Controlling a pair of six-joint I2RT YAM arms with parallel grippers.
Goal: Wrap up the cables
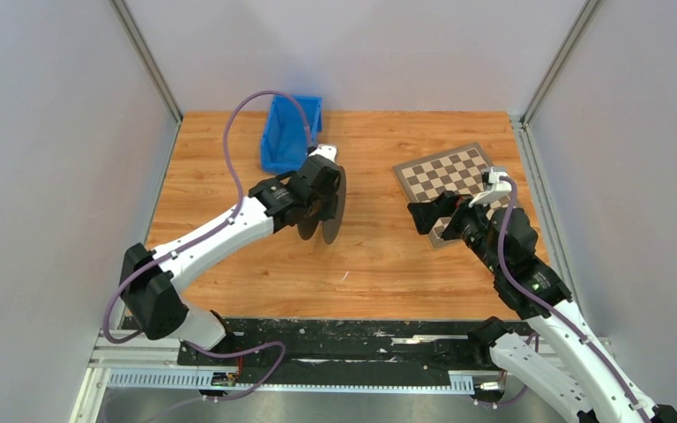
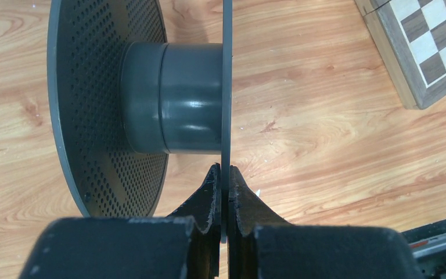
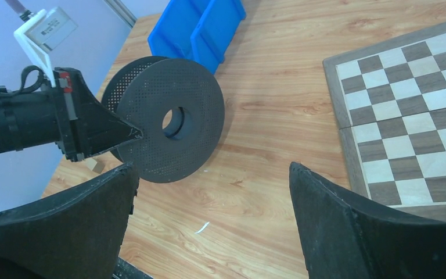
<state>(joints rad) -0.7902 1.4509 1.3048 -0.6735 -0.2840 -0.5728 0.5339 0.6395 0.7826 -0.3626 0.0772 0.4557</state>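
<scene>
1. Now, left gripper is clamped tight on the rim of one flange of the black spool, its discs standing on edge over the wooden table.
2. Right gripper is spread wide, holding nothing, facing the spool from beside the chessboard.
3. Blue bin sits just behind the spool.
4. Cable: I cannot tell from any view where it lies.

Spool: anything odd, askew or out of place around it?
The spool, pinched by one flange in the left end effector, has a bare hub: no wire shows in any view. A small white scrap lies on the table near it. Nothing looks damaged.
</scene>
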